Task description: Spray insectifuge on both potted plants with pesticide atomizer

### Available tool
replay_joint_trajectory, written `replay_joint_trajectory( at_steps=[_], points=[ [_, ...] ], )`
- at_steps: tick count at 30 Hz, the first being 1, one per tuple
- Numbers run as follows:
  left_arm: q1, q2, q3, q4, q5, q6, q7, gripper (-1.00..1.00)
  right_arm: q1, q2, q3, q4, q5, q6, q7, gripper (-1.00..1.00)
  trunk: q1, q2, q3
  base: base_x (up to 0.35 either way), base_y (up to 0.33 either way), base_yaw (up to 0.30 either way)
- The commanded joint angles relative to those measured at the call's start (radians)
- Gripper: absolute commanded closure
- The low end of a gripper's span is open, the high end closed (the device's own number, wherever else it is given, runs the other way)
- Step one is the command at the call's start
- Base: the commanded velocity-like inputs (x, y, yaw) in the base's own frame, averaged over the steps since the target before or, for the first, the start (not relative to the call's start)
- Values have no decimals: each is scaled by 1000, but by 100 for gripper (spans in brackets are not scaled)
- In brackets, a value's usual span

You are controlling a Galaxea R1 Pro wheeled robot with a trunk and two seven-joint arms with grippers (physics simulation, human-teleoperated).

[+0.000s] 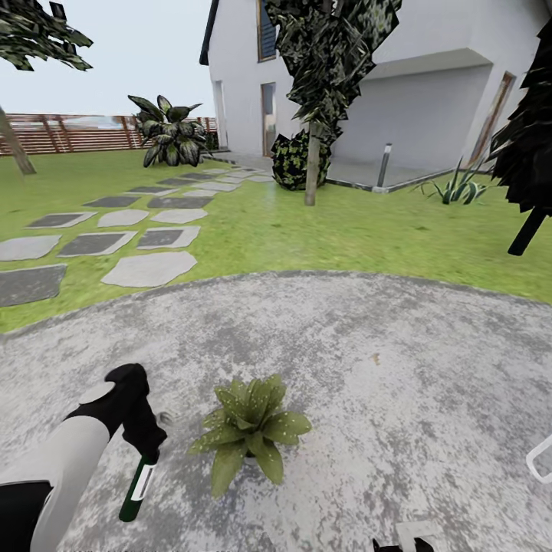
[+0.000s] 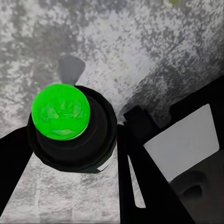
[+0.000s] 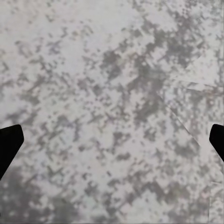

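Note:
In the head view the broad-leaved potted plant (image 1: 249,429) stands on the round grey patio (image 1: 383,368), its leaves flecked with pale spots and its pot hidden under them. Just left of it my left gripper (image 1: 146,451) is shut on the pesticide atomizer (image 1: 136,487), a slim dark bottle with a white label hanging downward over the paving. In the left wrist view the atomizer (image 2: 65,121) appears end-on with a bright green round face, black fingers (image 2: 140,182) beside it. My right gripper (image 3: 112,140) stands open over bare paving. The second potted plant is out of view.
Lawn (image 1: 345,230) lies beyond the patio, with stepping stones (image 1: 146,268) leading from the left toward the white house. A tree trunk (image 1: 311,172), a short lamp post (image 1: 383,167), a dark tree (image 1: 529,153) at right and the white house (image 1: 429,84) stand further off.

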Motion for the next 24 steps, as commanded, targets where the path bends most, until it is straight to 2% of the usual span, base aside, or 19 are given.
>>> replay_joint_trajectory(
  at_steps=[1,3,4,5,12,17,24],
  points=[
    [2,3,2,-1,-9,7,-8,100,0,0,9,1,-5,-3,-4,-100,0,0,-1,0,0,5],
    [2,3,1,-1,-9,-24,-8,100,0,0,9,1,-5,-3,-4,-100,0,0,-1,0,0,2],
    [23,-7,3,-1,-9,-112,12,100,0,0,7,0,-5,-3,-4,-100,0,0,-1,0,0,40],
    [30,-12,3,0,-9,-118,24,100,0,1,7,0,-5,-3,-4,-100,0,0,-1,0,0,141],
    [37,-70,1,-1,-11,-124,46,100,0,1,7,0,-5,-3,-4,-100,0,0,-1,0,0,248],
    [37,-75,0,-1,-11,-122,46,100,0,1,7,0,-5,-3,-4,-100,0,0,-1,161,-108,234],
    [37,-76,0,-5,-12,-122,46,100,0,1,7,1,-5,-3,-4,-100,0,0,-1,212,-187,22]
  ],
)
